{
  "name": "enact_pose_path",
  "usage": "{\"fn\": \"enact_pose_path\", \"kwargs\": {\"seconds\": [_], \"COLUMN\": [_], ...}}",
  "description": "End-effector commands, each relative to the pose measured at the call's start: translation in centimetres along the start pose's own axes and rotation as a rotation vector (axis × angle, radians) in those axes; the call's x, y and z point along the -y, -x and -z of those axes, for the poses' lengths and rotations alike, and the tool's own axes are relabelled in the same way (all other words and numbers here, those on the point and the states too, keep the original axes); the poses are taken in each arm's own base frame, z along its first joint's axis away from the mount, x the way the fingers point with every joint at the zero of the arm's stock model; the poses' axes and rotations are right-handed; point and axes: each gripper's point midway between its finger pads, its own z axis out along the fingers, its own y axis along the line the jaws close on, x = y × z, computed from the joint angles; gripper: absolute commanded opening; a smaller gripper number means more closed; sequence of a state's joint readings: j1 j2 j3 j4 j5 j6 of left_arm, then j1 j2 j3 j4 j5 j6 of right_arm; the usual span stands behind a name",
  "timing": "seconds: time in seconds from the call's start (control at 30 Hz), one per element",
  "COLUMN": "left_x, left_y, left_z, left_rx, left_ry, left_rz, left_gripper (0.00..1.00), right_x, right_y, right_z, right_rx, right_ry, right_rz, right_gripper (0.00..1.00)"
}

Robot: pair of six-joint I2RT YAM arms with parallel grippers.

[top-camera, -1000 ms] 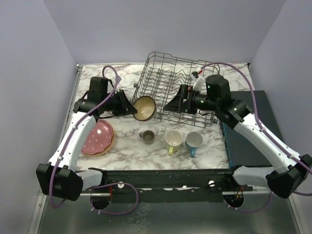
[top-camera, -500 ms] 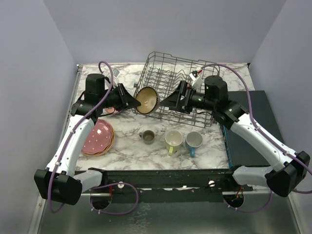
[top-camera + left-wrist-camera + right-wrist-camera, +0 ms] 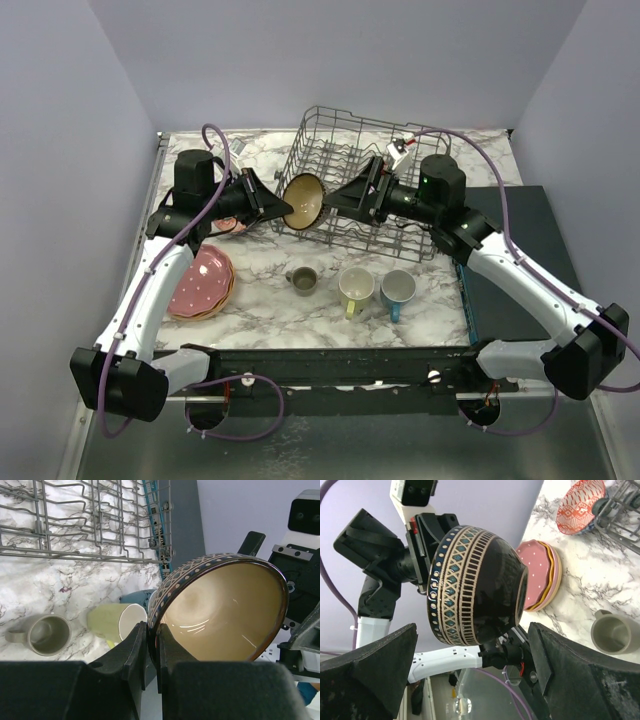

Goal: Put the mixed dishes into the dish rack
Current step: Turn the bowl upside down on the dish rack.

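Note:
My left gripper is shut on the rim of the dark brown bowl, which has a patterned band and a tan inside. It holds the bowl tilted in the air at the near left corner of the grey wire dish rack. The left wrist view shows the fingers pinching the bowl's rim. My right gripper is open and faces the bowl's outside from the right, close to it, with nothing between its pads. The grey-beige mug, pale yellow mug and blue mug stand on the marble top.
A stack of plates with the pink one on top lies at the left. A patterned bowl with a red-orange inside sits behind the left arm. A dark flat box lies along the right side.
My left gripper has lifted the brown bowl up and to the right, toward the rack. My right gripper has swung left and up to face the bowl.

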State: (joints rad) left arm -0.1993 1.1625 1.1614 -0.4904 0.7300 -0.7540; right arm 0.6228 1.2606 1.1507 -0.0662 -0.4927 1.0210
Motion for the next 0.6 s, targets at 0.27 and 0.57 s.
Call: {"fn": "enact_pose_path", "kwargs": {"seconds": [0.27, 0.57], "left_x": [2.6, 2.3], "left_y": [0.2, 0.2], "left_z": [0.5, 0.2], "left_rx": [0.006, -0.001], "left_ry": [-0.118, -0.118], "left_rz": [-0.039, -0.03], "left_gripper": [0.0, 0.0], "right_x": [-1.1, -1.1], "right_y": [0.4, 0.2], "right_z": [-1.5, -1.9], "right_rx": [-0.009, -0.029], "right_ry": [0.084, 0.099], "right_rz": [-0.003, -0.014], "right_gripper": [1.0, 0.99]}}
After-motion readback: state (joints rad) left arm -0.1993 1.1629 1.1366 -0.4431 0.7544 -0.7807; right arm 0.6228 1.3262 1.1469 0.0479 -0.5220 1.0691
